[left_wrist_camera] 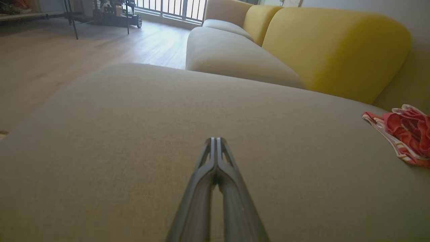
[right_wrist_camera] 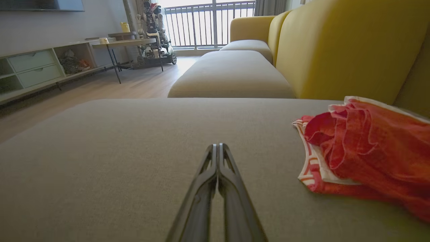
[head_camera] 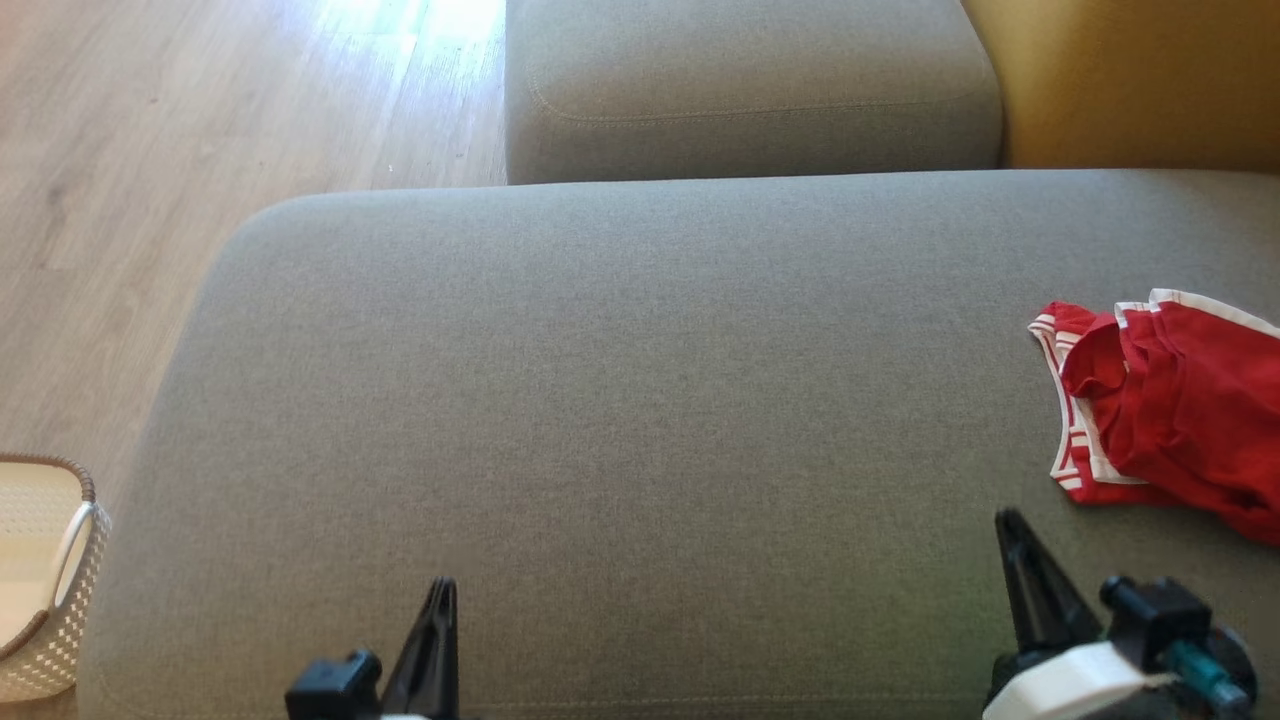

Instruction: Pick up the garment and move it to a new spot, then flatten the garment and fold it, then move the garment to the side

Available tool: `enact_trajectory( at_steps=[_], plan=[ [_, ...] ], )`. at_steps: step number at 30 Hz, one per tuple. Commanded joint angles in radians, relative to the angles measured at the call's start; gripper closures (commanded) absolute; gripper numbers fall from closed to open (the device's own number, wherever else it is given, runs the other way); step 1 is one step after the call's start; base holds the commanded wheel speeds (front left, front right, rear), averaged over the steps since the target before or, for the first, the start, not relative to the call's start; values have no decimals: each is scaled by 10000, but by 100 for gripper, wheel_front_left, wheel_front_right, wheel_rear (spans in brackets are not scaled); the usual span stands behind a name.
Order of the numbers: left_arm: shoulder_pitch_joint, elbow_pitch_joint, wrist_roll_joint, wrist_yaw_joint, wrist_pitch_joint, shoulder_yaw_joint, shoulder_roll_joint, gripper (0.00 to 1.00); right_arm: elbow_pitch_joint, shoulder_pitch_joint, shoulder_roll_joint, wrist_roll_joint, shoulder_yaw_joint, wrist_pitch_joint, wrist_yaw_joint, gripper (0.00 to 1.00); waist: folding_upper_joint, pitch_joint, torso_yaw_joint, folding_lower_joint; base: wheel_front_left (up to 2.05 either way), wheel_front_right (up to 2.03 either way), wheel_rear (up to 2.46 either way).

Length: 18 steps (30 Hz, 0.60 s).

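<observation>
At the right end of the big grey cushion (head_camera: 620,380) lies the red garment (head_camera: 1170,420), white-trimmed, its layers rumpled over one another rather than flat, and partly cut off by the head view's border. My left claw (head_camera: 440,600) sits low over the cushion's near edge, left of its middle, fingers pressed together with nothing between them. My right claw (head_camera: 1010,525) is over the same near edge toward the right end, likewise closed and empty, close to the cloth but not touching it. I judge that this fits two stages: a heap waiting to be lifted to a new spot, or a loosely folded piece already set aside at the cushion's end. I cannot tell which from this moment, so I commit to neither. Either way, doing well means keeping both claws clear of the fabric so no trim gets snagged. Should the cloth need handling, the right claw is the nearer one, and the striped hem facing the cushion's middle looks the easiest edge to pinch. By count: one garment, two claws, one white woven basket (head_camera: 50,600) on the floor off the cushion's near left corner, one smaller grey cushion (head_camera: 750,90) beyond its far edge, and one yellow backrest (head_camera: 1140,80) past its far right corner.
</observation>
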State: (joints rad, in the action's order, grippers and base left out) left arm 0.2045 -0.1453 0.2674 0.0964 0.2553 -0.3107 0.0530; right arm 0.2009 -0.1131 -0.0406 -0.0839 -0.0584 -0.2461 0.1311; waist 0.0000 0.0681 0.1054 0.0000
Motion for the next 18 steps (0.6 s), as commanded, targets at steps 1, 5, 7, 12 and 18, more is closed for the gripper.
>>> enact_trajectory(
  at_steps=[1, 5, 7, 12, 18],
  plan=[
    [-181, 256, 210, -21, -27, 39, 9, 100, -208, 210, -11, -216, -38, 43, 0, 100, 0, -7, -12, 0, 0, 0, 0],
    [-266, 236, 681, -84, -113, 137, 44, 100, -182, 280, -14, -707, -60, 167, 0, 100, 0, -31, -47, 0, 0, 0, 0],
    [-315, 211, 914, -122, -158, 185, 59, 100, -177, 307, -15, -953, -64, 220, 0, 100, 0, -42, -64, 0, 0, 0, 0],
    [-443, 139, 1493, -220, -269, 305, 94, 100, -163, 377, -19, -1566, -75, 354, 0, 100, 0, -70, -106, 0, 0, 0, 0],
    [-594, 55, 2179, -336, -404, 454, 131, 100, -137, 469, -23, -2296, -94, 521, -1, 100, 0, -104, -156, 0, 0, 0, 0]
  ],
)
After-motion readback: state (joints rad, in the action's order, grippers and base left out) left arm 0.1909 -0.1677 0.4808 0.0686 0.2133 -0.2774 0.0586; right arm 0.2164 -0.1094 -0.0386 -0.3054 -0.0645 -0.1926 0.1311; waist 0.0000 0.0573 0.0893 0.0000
